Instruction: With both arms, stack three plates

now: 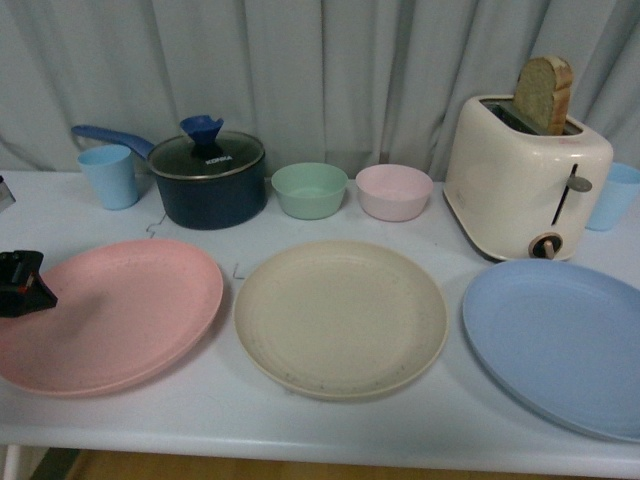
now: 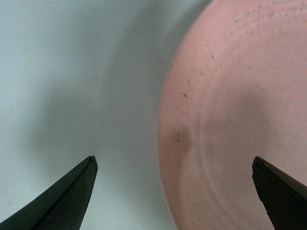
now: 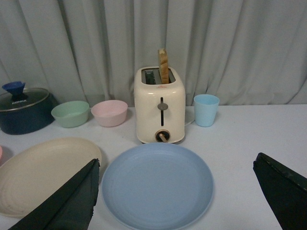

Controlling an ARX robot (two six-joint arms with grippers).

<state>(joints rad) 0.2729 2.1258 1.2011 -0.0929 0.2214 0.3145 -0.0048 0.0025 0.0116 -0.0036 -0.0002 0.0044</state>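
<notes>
Three plates lie side by side along the table's front: a pink plate [image 1: 115,310] at left, a cream plate [image 1: 340,315] in the middle, a blue plate [image 1: 560,340] at right. My left gripper [image 1: 20,283] hovers low at the pink plate's left edge. Its wrist view shows it open [image 2: 175,160], straddling the pink plate [image 2: 240,120] rim, one finger over bare table. My right gripper [image 3: 176,165] is open, held back from the blue plate [image 3: 157,184], which shows between its fingers with the cream plate [image 3: 43,170] beside it. The right arm is outside the front view.
Behind the plates stand a light blue cup [image 1: 108,175], a dark lidded pot [image 1: 207,178], a green bowl [image 1: 310,189], a pink bowl [image 1: 394,191], a cream toaster [image 1: 525,175] holding bread, and another blue cup [image 1: 615,195]. A grey curtain hangs behind. The table's front edge [image 1: 300,440] is near.
</notes>
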